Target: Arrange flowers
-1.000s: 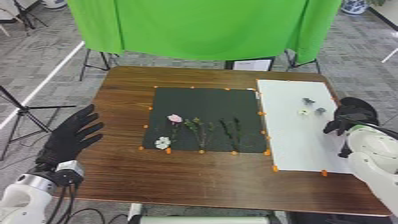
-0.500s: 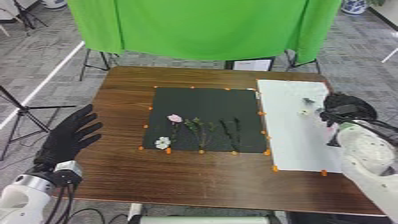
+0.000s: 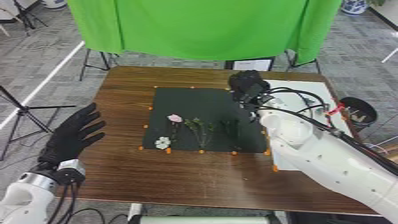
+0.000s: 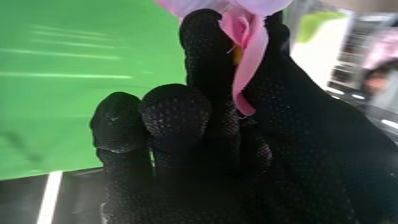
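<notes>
My right hand (image 3: 249, 86) is over the upper right corner of the black sheet (image 3: 191, 102). In the right wrist view a pink flower (image 4: 250, 47) is pinched between the thumb and a finger of that hand (image 4: 209, 135). On the sheet lie a pink flower (image 3: 175, 118), a white flower (image 3: 163, 143) and green sprigs (image 3: 202, 131); dark stems (image 3: 232, 131) lie to their right. My left hand (image 3: 67, 136) rests past the table's left edge with straight fingers.
A white sheet (image 3: 293, 88) lies right of the black one, partly under my right arm. A dark round container (image 3: 359, 111) stands by the table's right edge. Orange markers line the black sheet. A green cloth (image 3: 209, 32) hangs behind the table.
My right hand has moved left from the white sheet's right side to the black sheet's upper right corner. The dark container has come into sight. My left hand has stayed put.
</notes>
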Tool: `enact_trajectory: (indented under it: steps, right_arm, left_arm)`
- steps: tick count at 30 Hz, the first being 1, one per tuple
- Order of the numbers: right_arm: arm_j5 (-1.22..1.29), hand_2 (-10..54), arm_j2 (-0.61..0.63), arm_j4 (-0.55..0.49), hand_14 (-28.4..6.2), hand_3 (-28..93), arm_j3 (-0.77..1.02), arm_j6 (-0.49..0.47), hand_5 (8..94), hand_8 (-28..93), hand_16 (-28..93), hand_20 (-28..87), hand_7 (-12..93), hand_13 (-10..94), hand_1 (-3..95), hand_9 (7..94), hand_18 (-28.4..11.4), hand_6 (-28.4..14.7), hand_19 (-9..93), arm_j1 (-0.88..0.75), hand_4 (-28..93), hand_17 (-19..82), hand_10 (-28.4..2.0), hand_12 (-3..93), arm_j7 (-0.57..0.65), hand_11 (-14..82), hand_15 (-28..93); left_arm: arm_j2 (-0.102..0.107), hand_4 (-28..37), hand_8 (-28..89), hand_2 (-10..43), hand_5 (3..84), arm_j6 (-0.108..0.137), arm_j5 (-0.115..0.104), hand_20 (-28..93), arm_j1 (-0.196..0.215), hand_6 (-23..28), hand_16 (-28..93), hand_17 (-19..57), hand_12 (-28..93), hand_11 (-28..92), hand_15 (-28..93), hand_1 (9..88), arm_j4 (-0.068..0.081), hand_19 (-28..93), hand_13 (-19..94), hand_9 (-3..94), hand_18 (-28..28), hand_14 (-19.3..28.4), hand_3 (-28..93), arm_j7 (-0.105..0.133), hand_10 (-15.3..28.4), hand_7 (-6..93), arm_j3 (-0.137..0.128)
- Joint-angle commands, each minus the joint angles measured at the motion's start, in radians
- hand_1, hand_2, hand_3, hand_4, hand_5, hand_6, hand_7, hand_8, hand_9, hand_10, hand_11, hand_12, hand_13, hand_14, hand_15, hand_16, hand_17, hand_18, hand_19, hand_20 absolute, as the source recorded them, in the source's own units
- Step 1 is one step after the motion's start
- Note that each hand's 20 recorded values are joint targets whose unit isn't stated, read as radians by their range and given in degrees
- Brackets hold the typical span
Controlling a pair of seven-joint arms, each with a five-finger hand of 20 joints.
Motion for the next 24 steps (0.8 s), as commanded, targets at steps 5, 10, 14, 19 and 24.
enact_trajectory:
  steps: [5, 10, 14, 19, 24]
  right_arm:
    - [-0.080, -9.5, -0.163, 0.066, -3.6, 86, -0.154, -0.046, 71.0, -7, 31, 50, 50, 75, 48.7, 87.4, -17.2, 4.1, 93, 0.121, -28, 39, -4.8, 48.8, -0.066, 18.2, 73]
    - [-0.086, -9.5, -0.173, 0.080, -3.5, 86, -0.179, -0.067, 71.2, -7, 31, 50, 50, 74, 48.8, 87.3, -17.0, 4.2, 93, 0.125, -28, 39, -4.6, 48.7, -0.084, 18.1, 73]
    - [-0.111, -9.5, -0.181, 0.084, -3.4, 86, -0.185, -0.091, 70.8, -7, 31, 50, 49, 74, 48.8, 87.1, -16.9, 4.6, 93, 0.120, -28, 39, -4.6, 48.5, -0.095, 17.9, 73]
    - [-0.102, -9.5, -0.189, 0.088, -3.5, 85, -0.179, -0.113, 70.1, -6, 31, 50, 49, 74, 47.2, 86.7, -16.9, 4.5, 93, 0.111, -28, 38, -4.6, 48.5, -0.084, 17.8, 73]
    - [-0.084, -9.5, -0.201, 0.089, -4.0, 81, -0.157, -0.117, 68.9, -5, 31, 51, 48, 72, 41.1, 83.6, -17.1, 3.9, 92, 0.100, -28, 38, -5.1, 44.3, -0.092, 22.9, 74]
  left_arm:
    - [0.006, -28.3, -11, -4.3, 21.4, -0.007, 0.003, 10, -0.015, 3.7, 1, -12.0, 19, 18, 29, 24.5, 0.009, 38, 12, 15.7, 20.1, 13.6, 70, -0.012, 10.1, 19.4, 0.012]
    - [0.012, -28.3, -11, -4.3, 21.4, -0.011, 0.002, 10, -0.020, 3.7, 1, -12.1, 19, 18, 29, 24.5, 0.011, 38, 12, 15.8, 20.1, 13.6, 70, -0.017, 10.2, 19.4, 0.013]
    - [0.012, -28.3, -11, -4.3, 21.4, -0.016, 0.002, 10, -0.018, 3.7, 1, -12.0, 19, 18, 29, 24.5, 0.013, 38, 12, 15.8, 20.2, 13.6, 70, -0.017, 10.2, 19.4, 0.014]
    - [0.017, -28.3, -11, -4.4, 21.4, -0.022, 0.005, 10, -0.021, 3.7, 1, -12.1, 19, 18, 29, 24.5, 0.013, 38, 12, 15.7, 20.2, 13.6, 70, -0.016, 10.2, 19.3, 0.020]
    - [0.015, -28.3, -11, -4.4, 21.4, -0.017, 0.005, 10, -0.030, 3.7, 1, -12.1, 19, 18, 29, 24.5, 0.014, 39, 12, 15.7, 20.2, 13.6, 70, -0.021, 10.1, 19.4, 0.027]
